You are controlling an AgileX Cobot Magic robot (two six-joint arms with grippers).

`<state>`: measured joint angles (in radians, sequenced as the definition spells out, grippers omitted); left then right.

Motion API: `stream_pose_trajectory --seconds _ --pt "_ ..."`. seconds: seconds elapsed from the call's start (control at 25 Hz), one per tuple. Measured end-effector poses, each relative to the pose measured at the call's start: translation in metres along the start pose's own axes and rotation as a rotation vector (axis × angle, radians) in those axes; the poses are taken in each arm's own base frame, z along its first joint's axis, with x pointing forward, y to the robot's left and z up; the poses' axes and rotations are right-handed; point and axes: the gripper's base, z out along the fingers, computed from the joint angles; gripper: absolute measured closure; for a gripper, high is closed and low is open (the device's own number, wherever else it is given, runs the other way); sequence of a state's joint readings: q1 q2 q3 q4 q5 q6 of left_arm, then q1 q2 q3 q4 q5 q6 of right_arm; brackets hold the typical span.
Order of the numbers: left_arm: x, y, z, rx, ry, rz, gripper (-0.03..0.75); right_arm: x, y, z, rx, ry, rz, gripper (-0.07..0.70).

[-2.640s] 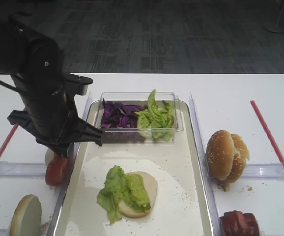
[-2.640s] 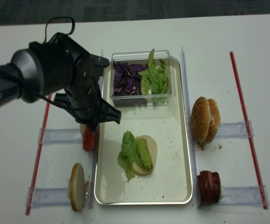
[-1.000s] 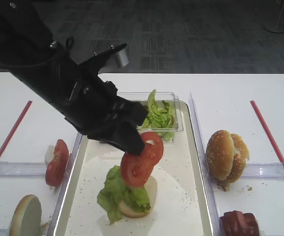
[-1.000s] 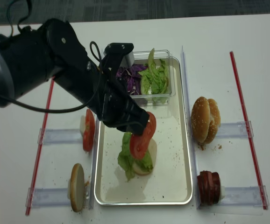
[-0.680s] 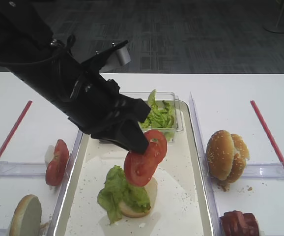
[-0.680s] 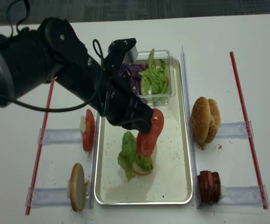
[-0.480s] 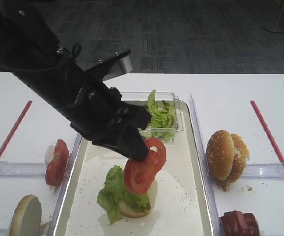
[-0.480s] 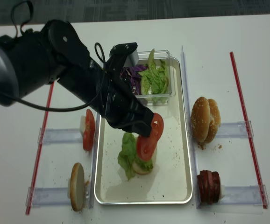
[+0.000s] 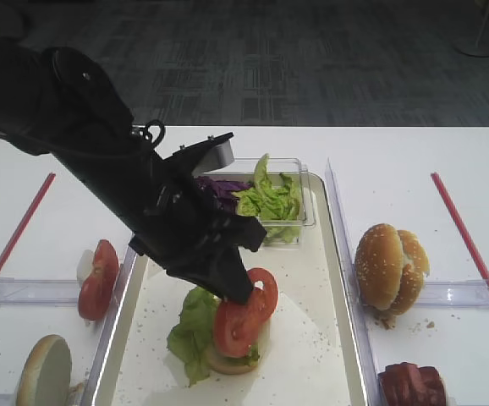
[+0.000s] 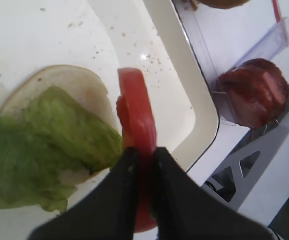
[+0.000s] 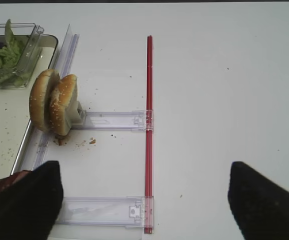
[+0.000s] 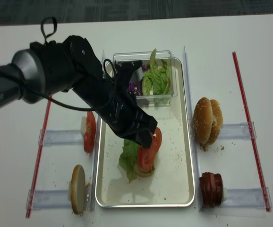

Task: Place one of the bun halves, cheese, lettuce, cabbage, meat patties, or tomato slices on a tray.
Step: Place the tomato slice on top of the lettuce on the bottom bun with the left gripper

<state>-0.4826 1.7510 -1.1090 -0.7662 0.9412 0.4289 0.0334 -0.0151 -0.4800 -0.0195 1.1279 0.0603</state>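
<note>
**Tomato slices held just over the lettuce, not yet released**

At left on the white tabletop (image 9: 228, 139), spare red tomato slices (image 9: 97, 279) stand racked. The black left gripper (image 9: 238, 292) has its fingers (image 10: 129, 172) clamped on two glossy red tomato slices (image 9: 243, 315), edge-up over green ruffled lettuce (image 9: 195, 326) on a pale bun half (image 10: 59, 82) in the silvery rimmed tray (image 9: 346, 279). Next move, as judged: lower, lay flat, release. The right gripper's (image 11: 144, 200) fingers stand wide apart, empty.
</note>
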Motion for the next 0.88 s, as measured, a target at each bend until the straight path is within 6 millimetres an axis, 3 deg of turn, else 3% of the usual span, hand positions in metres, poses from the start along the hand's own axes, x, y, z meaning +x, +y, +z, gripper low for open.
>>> stream_pose_trajectory --seconds 0.48,0.88 --pt "-0.003 0.013 0.018 -0.016 0.022 -0.036 0.667 0.000 0.000 0.000 0.000 0.000 0.000 -0.048" --pt "-0.004 0.015 0.020 -0.019 0.021 -0.042 0.661 0.000 0.000 0.000 0.000 0.000 0.000 -0.048"
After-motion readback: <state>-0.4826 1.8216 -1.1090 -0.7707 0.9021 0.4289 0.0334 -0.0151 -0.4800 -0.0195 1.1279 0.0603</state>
